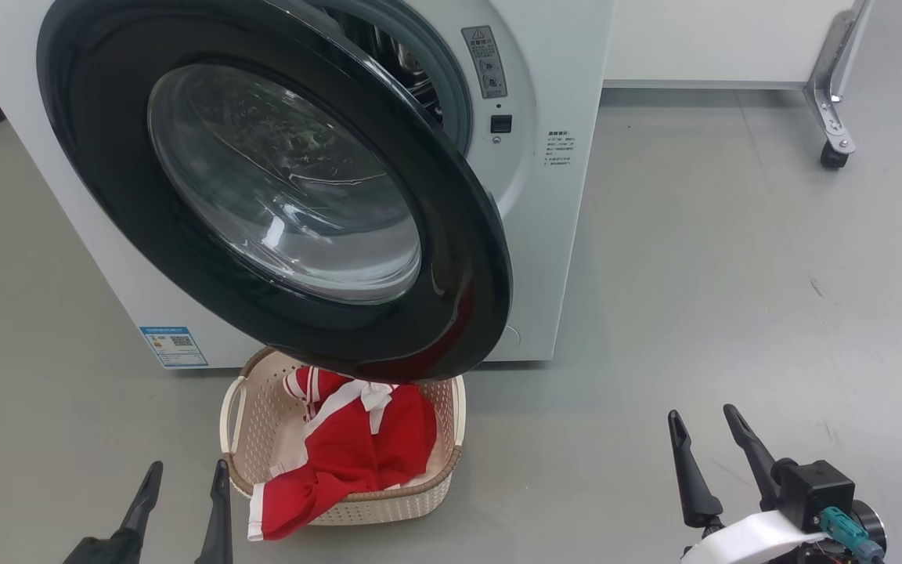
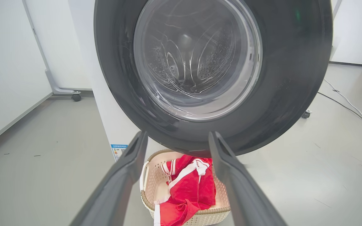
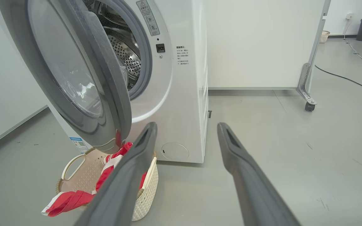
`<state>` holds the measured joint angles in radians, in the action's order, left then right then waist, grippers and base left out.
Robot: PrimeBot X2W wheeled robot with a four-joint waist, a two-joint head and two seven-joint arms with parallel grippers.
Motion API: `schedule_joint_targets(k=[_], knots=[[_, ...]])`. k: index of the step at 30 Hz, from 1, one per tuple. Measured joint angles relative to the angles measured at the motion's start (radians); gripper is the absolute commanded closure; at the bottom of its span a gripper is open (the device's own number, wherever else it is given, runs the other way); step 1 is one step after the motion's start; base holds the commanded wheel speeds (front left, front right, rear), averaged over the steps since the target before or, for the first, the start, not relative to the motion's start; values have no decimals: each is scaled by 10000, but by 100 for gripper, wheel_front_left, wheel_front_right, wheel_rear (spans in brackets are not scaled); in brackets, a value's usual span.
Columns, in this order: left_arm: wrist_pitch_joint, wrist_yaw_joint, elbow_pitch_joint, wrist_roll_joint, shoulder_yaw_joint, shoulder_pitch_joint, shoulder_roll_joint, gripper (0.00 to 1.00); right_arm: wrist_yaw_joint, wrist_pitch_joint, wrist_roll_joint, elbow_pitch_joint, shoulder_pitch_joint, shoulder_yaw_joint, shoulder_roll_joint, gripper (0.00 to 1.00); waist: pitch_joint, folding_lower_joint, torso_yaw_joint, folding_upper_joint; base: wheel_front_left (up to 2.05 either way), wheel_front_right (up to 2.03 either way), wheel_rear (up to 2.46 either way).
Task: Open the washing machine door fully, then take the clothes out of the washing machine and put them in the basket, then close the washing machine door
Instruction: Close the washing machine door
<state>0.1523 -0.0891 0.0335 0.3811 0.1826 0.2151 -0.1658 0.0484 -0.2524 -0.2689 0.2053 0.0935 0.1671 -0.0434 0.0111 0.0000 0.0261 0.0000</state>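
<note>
**A:** Head view: what do I handle?

**B:** The door (image 1: 279, 196), half open on the washing machine (image 1: 553, 196), overhanging the basket (image 1: 420, 489) that holds the clothes (image 1: 357, 446). I judge it stiff, weighty and slippery on its glossy rim, so I'd push its right edge. My left gripper (image 1: 189, 470) and right gripper (image 1: 703, 415) are near me, spread, empty and well apart from it.

**A:** Left wrist?

**B:** The 2 spread fingers (image 2: 130, 163) frame its bottom rim without touching.

**A:** Right wrist?

**B:** It's edge-on, far left of my open fingers (image 3: 237, 157).

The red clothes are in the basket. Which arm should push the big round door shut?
Probably left. The left claw points straight at the outer face of the glossy black round door, ready to push. The right claw sits off beyond the door's free edge.
</note>
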Motion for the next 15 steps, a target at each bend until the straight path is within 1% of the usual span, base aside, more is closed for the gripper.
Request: schedule_joint_targets(k=[3, 9, 15], knots=[[2, -42, -44, -46, 6, 4, 81, 0, -82, 0, 0, 19, 45, 31, 2, 0, 2, 0, -8, 0, 0, 0, 0], [46, -86, -107, -48, 38, 4, 230, 0, -84, 0, 0, 42, 91, 58, 4, 0, 9, 0, -10, 0, 0, 0, 0], [46, -115, -159, -148, 58, 4, 255, 0, -86, 0, 0, 40, 91, 82, 4, 0, 10, 0, -14, 0, 0, 0, 0]])
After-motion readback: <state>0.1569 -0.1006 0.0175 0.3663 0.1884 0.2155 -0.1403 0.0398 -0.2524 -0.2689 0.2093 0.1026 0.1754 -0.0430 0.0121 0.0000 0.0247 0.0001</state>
